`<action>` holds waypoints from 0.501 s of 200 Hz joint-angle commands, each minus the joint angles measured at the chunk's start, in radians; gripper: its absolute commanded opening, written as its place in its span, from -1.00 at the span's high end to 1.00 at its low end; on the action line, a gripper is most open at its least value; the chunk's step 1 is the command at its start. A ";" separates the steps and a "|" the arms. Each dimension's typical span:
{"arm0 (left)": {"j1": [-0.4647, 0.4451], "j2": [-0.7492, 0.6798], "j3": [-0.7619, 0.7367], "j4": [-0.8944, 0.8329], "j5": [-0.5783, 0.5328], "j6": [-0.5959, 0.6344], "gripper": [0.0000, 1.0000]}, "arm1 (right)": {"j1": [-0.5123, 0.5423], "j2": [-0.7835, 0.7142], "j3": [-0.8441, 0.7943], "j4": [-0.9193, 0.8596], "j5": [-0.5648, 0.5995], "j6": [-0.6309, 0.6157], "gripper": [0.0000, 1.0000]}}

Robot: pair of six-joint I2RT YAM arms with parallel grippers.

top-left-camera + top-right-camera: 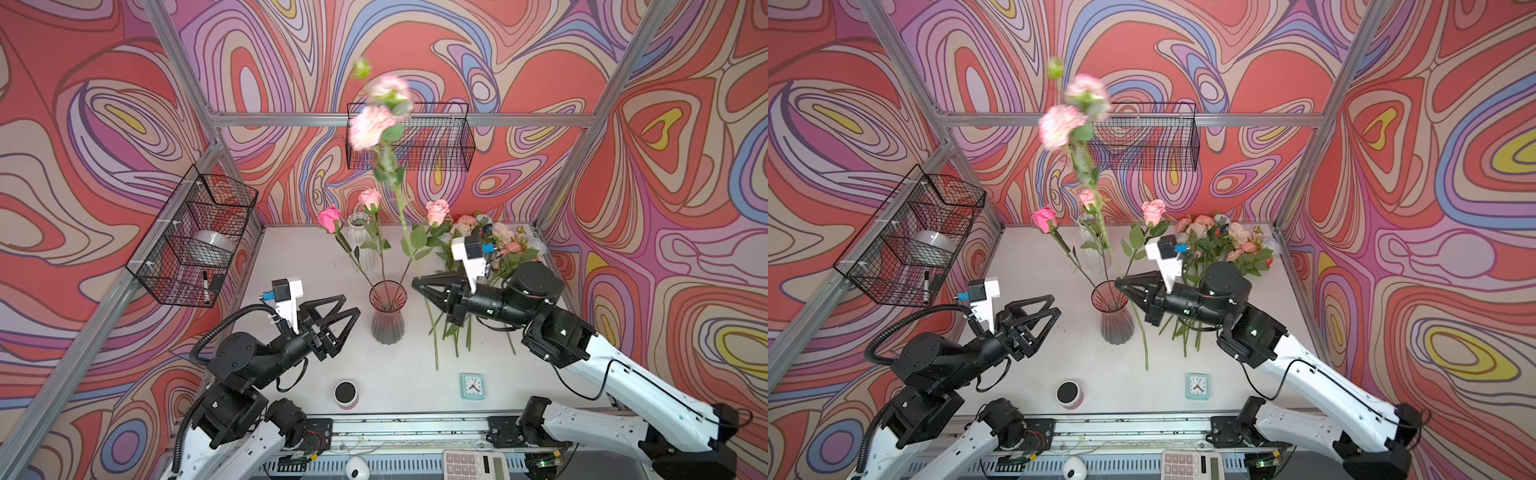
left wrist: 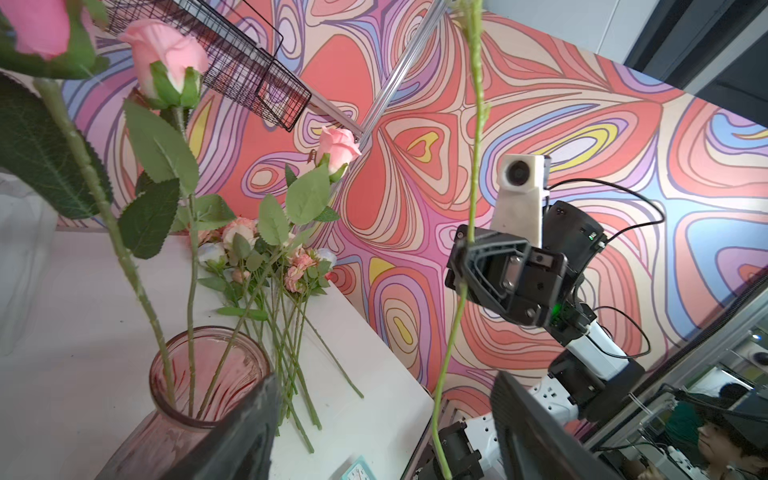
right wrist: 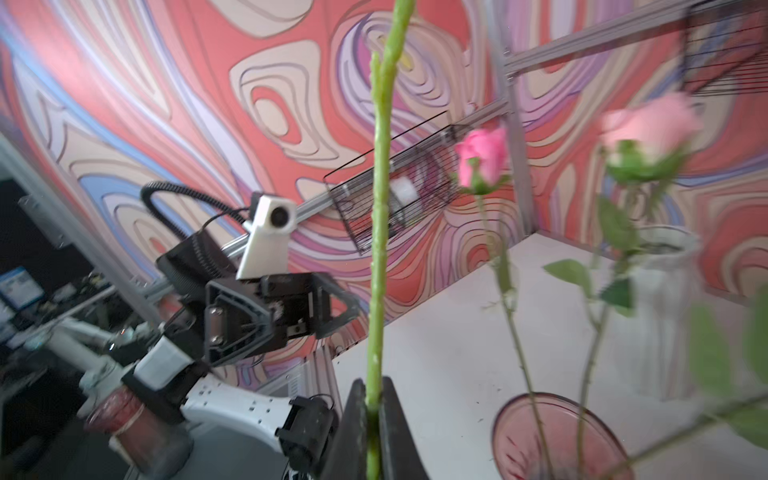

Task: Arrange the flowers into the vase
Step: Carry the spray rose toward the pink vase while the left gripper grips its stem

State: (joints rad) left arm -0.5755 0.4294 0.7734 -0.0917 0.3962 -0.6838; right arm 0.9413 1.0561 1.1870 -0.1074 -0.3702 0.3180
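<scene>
A pink ribbed glass vase (image 1: 387, 311) (image 1: 1112, 316) (image 2: 208, 374) stands mid-table with three pink roses (image 1: 370, 198) in it. My right gripper (image 1: 417, 282) (image 1: 1120, 283) (image 3: 374, 399) is shut on the long green stem (image 3: 380, 208) (image 2: 473, 166) of a pale pink flower (image 1: 370, 126) (image 1: 1061, 124), held upright just right of the vase's rim. Its lower end hangs down beside the vase. My left gripper (image 1: 350, 305) (image 1: 1054, 303) (image 2: 382, 436) hovers open and empty left of the vase. More flowers (image 1: 498, 245) (image 1: 1225, 245) lie piled at the back right.
A clear ribbed vase (image 1: 359, 237) stands at the back. A round speaker (image 1: 346, 392), a small clock (image 1: 473, 386) and a calculator (image 1: 473, 465) sit near the front edge. Wire baskets hang on the back wall (image 1: 409, 137) and left wall (image 1: 195, 237).
</scene>
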 commanded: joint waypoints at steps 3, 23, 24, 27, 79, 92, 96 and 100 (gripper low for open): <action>-0.003 0.018 0.026 0.103 0.082 0.009 -0.55 | 0.105 0.084 0.053 -0.040 0.100 -0.118 1.00; -0.004 0.015 0.027 0.136 0.101 0.015 -0.43 | 0.142 0.129 0.053 0.011 0.111 -0.107 1.00; -0.004 0.015 0.027 0.138 0.101 0.017 -0.43 | 0.143 0.131 0.053 0.013 0.111 -0.106 1.00; -0.004 0.014 0.027 0.143 0.103 0.019 -0.40 | 0.148 0.137 0.053 0.019 0.111 -0.104 1.00; -0.004 0.048 0.050 0.184 0.139 0.037 -0.04 | 0.189 0.185 0.050 0.056 0.131 -0.096 1.00; -0.003 0.064 0.060 0.181 0.135 0.045 0.10 | 0.192 0.189 0.048 0.058 0.126 -0.092 1.00; -0.003 0.068 0.062 0.180 0.133 0.048 0.15 | 0.192 0.191 0.047 0.058 0.126 -0.092 1.00; -0.003 0.072 0.065 0.180 0.131 0.050 0.20 | 0.193 0.191 0.047 0.059 0.125 -0.093 1.00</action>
State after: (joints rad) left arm -0.5755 0.4782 0.8032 0.0383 0.5026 -0.6594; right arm 1.1233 1.2415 1.2266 -0.0944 -0.2600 0.2359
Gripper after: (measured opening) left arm 0.491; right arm 0.050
